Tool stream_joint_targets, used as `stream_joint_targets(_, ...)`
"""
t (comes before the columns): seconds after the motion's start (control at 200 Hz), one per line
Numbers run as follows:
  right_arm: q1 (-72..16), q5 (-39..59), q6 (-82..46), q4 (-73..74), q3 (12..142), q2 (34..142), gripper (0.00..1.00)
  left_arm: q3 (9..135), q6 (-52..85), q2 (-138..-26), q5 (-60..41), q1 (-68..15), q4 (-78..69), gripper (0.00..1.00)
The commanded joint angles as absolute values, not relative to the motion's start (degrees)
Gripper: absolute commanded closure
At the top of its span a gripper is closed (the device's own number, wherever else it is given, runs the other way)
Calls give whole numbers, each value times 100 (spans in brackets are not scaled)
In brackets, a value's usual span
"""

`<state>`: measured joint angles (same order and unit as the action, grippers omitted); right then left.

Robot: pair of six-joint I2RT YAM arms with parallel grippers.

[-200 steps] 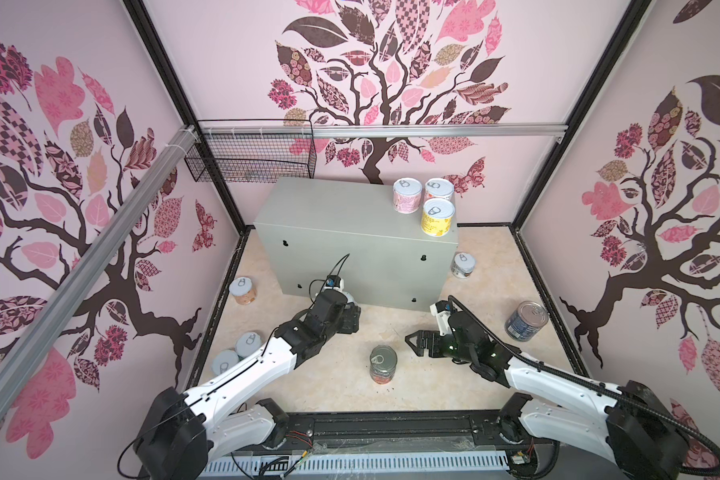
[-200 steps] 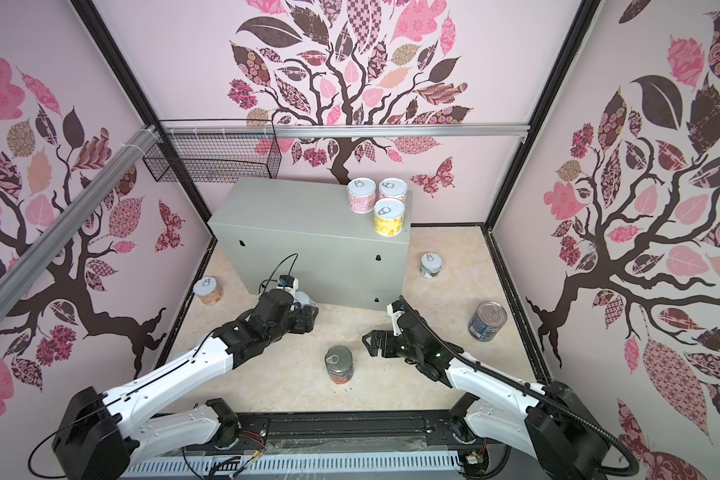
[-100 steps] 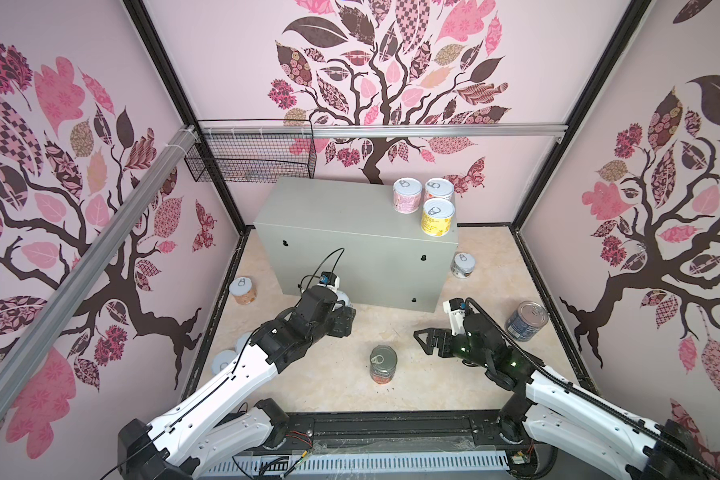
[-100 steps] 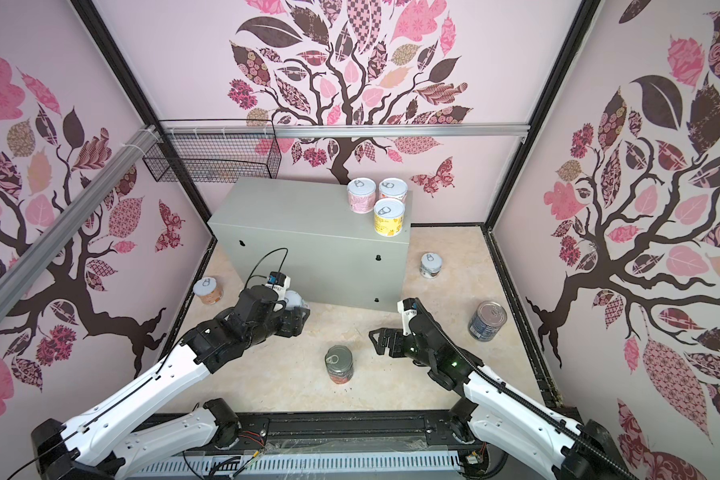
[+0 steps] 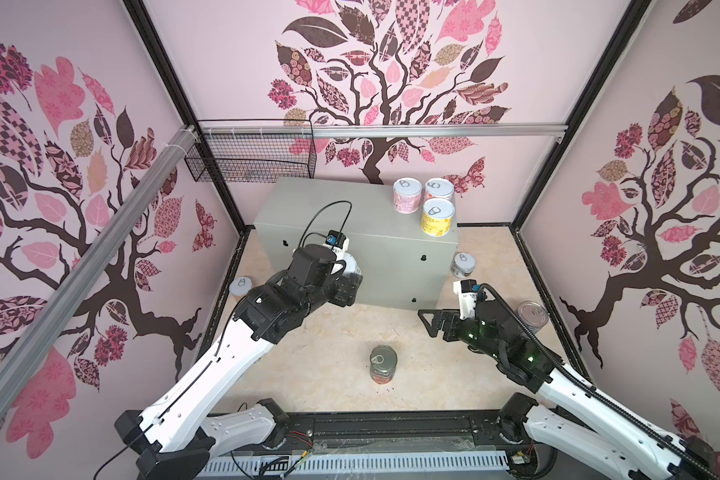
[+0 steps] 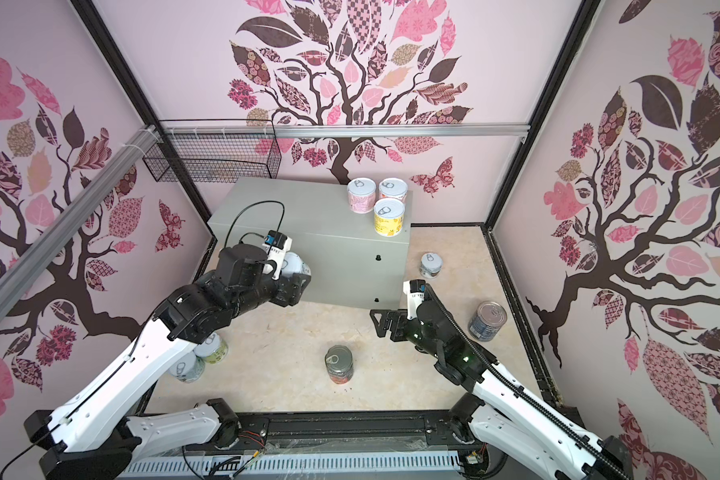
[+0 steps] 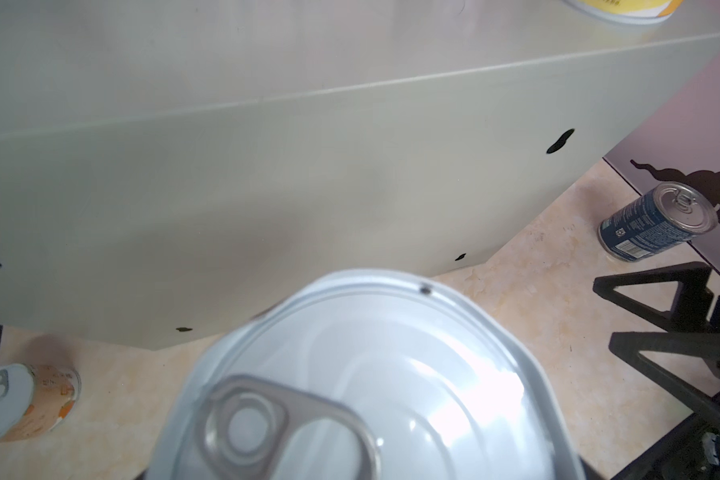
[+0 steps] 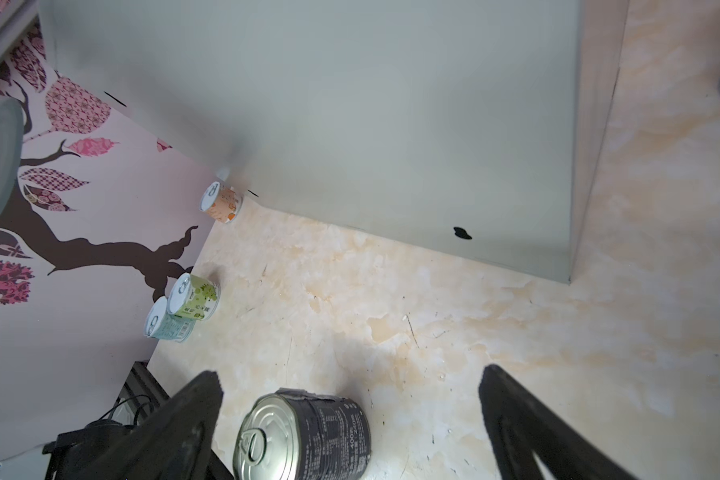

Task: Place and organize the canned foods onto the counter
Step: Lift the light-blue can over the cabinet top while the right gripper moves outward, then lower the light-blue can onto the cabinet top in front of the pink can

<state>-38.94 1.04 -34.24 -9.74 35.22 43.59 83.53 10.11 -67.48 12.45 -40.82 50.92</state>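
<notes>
My left gripper (image 5: 347,279) is shut on a short pale can (image 5: 351,264), held up in front of the grey counter (image 5: 341,216); its pull-tab lid (image 7: 371,374) fills the left wrist view and hides the fingers. Three short cans stand at the counter's right end: two pink (image 5: 407,195) (image 5: 438,192) and a yellow one (image 5: 437,217). My right gripper (image 5: 431,323) hangs open over the floor, apart from a tall reddish can (image 5: 382,365), which shows between its spread fingers (image 8: 192,411) in the right wrist view.
On the floor stand a dark blue can (image 5: 532,316) at the right wall, a small can (image 5: 463,264) beside the counter's right end, an orange can (image 5: 239,287) at the left, and green (image 6: 213,347) and pale (image 6: 188,368) cans under my left arm. A wire basket (image 5: 250,158) hangs behind.
My left arm has lifted the can higher. My right gripper has risen, away from the tall can, still open.
</notes>
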Motion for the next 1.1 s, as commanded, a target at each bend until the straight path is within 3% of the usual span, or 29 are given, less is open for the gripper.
stream_joint_targets(0.0, -3920, -135, -3188, -1246, 3892, 4258, 0, 9118, 677, -7013, 1145, -4096, 5199, 49)
stream_joint_targets(0.345, -3911, -802, -2636, -1546, 4290, 4270, 0, 10806, 321, -8109, 1027, -4096, 5535, 48)
stream_joint_targets(1.095, -3911, -1530, -2042, -1656, 4553, 4102, 0, 13088, 110, -9957, 797, -3953, 5729, 49)
